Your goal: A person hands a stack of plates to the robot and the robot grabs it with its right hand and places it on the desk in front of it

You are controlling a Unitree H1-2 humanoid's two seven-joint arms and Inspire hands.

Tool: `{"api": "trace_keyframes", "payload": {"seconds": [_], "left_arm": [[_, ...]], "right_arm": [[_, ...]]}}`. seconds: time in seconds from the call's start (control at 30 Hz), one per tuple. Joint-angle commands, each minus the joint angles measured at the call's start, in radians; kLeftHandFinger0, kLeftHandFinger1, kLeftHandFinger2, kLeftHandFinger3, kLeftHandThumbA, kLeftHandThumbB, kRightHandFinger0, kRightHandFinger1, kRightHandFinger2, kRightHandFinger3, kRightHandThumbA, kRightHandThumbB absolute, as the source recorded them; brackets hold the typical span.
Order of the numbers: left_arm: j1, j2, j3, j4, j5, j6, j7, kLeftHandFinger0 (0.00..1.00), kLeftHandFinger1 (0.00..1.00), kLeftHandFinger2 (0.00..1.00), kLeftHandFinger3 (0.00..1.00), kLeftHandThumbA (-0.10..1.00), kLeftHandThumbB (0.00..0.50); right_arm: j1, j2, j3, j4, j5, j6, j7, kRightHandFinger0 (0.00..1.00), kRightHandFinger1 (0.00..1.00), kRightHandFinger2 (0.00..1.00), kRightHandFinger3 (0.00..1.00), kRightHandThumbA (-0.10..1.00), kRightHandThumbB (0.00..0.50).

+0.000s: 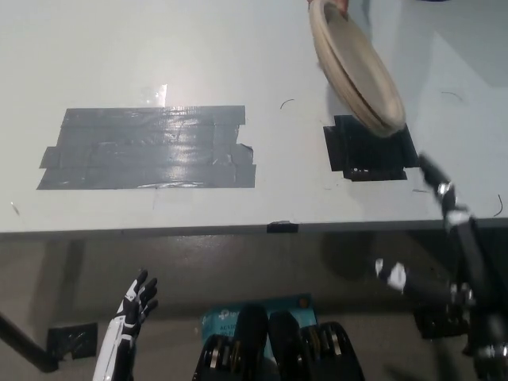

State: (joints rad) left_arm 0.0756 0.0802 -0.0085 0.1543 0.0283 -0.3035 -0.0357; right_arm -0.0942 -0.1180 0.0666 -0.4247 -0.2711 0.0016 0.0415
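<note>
While the left hand (pixel 131 313) hangs low, far down-left of the black tape square (pixel 369 151), its fingers are spread and hold nothing. It's off the surface (pixel 238 55), below the front edge. Idle.

Right hand (pixel 468 270): down-right of the square, also in front of the edge. Blurry. Fingers released, splayed wide, nothing in them. One finger points up across the edge and ends just right of the square's lower right corner. Another sticks out sideways below the square and has a white tip. No contact with the plates.

On the front edge, down-left of the square: a short black tape strip (pixel 282 227).

Well left of the square, same depth: big grey tape patch (pixel 147 148), layered strips, shiny, flat on the surface.

The square itself is stuck flat, ragged outline, toward the right side of the surface.

Stack of plates (pixel 357 67): beige, beyond the square and overlapping its far right corner in view. Steeply tilted, hollow side facing right, lower rim toward the square, upper rim at the top of frame. Looks to be in the air, not lying down; can't tell if the lower rim touches the surface. Plate count not readable.

A person's hand (pixel 340 5) sits beyond the square at the top of frame, at the stack's upper rim. Only a sliver shows, grip not visible.
</note>
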Motion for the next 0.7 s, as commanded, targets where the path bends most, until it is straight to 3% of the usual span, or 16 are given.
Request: {"api": "trace_keyframes", "payload": {"seconds": [0.0,0.27,0.33,0.67], "left_arm": [[0.000,0.007,-0.006,-0.004,-0.001,-0.049,-0.010,1.00,1.00,1.00,1.00,1.00,0.193],[-0.004,0.008,-0.009,-0.016,0.005,-0.032,-0.011,1.00,1.00,1.00,1.00,1.00,0.202],[-0.002,0.006,-0.009,-0.021,0.001,-0.025,-0.012,1.00,1.00,1.00,1.00,1.00,0.205],[-0.008,0.005,-0.007,-0.028,-0.002,-0.018,-0.010,1.00,1.00,1.00,1.00,1.00,0.200]], "right_arm": [[-0.165,0.008,-0.034,-0.069,-0.228,0.029,-0.073,1.00,1.00,1.00,1.00,1.00,0.321],[-0.291,0.021,-0.031,0.064,-0.257,0.028,-0.109,1.00,1.00,1.00,1.00,1.00,0.338],[-0.316,0.020,-0.025,0.110,-0.268,0.024,-0.117,1.00,1.00,1.00,1.00,1.00,0.306],[-0.504,-0.032,0.022,0.458,-0.381,-0.013,-0.199,1.00,1.00,1.00,1.00,1.00,0.321]]}}
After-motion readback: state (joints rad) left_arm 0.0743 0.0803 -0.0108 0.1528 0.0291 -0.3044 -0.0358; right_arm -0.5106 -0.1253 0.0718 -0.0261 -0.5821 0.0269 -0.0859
